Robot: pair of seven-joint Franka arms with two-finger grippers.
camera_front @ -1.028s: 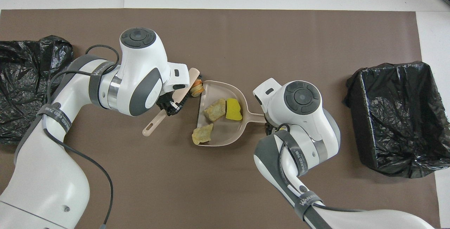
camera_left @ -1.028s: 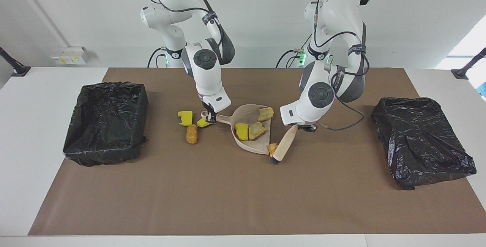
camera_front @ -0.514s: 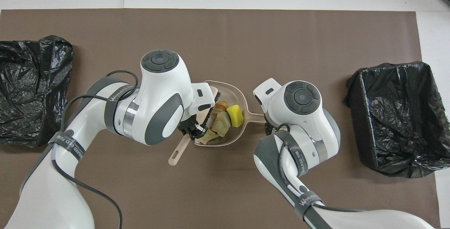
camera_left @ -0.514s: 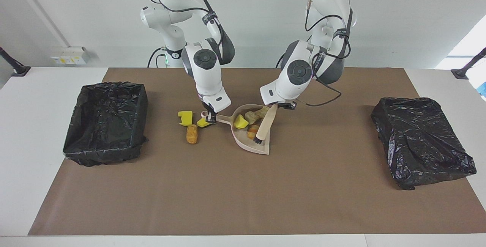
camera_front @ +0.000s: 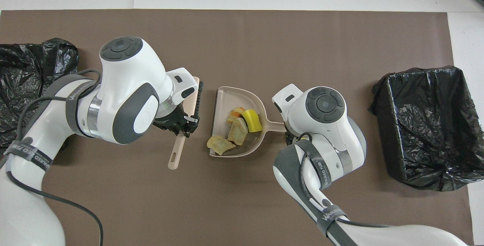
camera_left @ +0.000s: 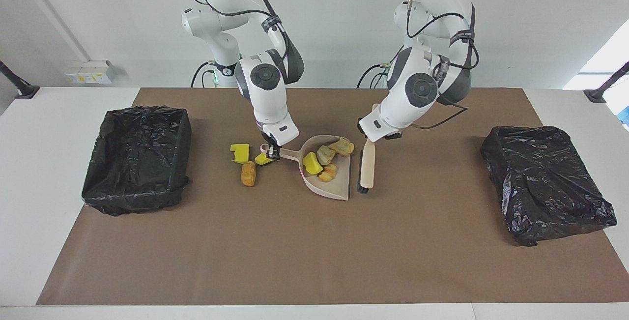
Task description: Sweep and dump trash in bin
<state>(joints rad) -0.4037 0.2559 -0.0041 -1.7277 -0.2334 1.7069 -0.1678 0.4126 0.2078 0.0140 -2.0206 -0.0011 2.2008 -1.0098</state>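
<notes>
facing view: left gripper (camera_left: 388,136) pinching beige black-bristled brush (camera_left: 365,170), frame centre, just beside beige plastic dustpan (camera_left: 339,189). right gripper (camera_left: 273,152) clamps the dustpan's handle. four trash lumps (camera_left: 326,155) in the pan, three (camera_left: 248,173) centre-left on the mat.

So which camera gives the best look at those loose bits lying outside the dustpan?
The facing view. Three loose pieces lie in plain sight on the mat beside the dustpan handle, at the right gripper. In the overhead view the right arm covers that spot, so none of them show.
</notes>
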